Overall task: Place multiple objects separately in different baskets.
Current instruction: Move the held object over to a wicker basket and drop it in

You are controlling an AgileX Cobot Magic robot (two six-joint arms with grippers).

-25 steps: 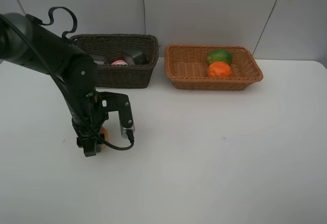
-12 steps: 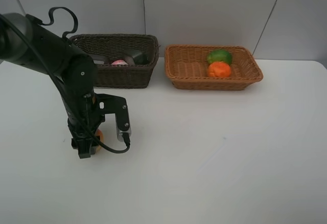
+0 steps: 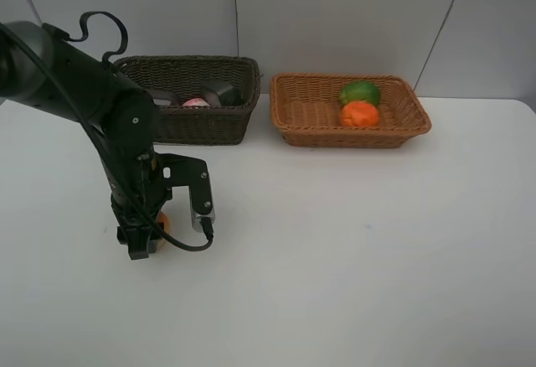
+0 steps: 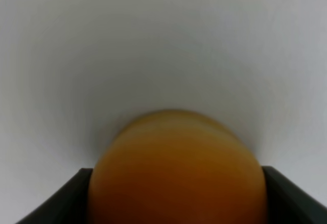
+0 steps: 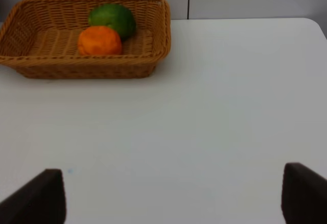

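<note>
the left pincer (image 3: 166,231) is down at the table (image 3: 352,266), its jaws set wide with the tangerine (image 4: 176,173) between them. in the left wrist view the fruit fills the whole gap and meets both dark fingers (image 4: 56,198), but i cannot tell whether they press on it or only stand beside it. the tangerine rests on the table, not lifted.

what has changed: a second ago the pincer stood a little further toward the middle of the table. it has since slid outward and slightly lower with the fruit already between its jaws, and for the last half second nothing has moved. i read this as the arm settled in place for the grasp, with the lift not yet begun.

outward from there, the dark basket (image 3: 201,124) sits just behind the arm, with a pink thing and a dark grey thing showing over its rim. the tan basket (image 3: 310,132) stands beside it to the right, holding the green fruit (image 3: 359,92) and the red-orange fruit (image 3: 360,114). the tangerine looks like the last piece outside.

the table between the pincer and the tan basket is bare, so the way across is open. the near rim of the tan basket must be cleared. the right pincer (image 5: 173,198) hangs wide open and empty, facing that basket from well back.
</note>
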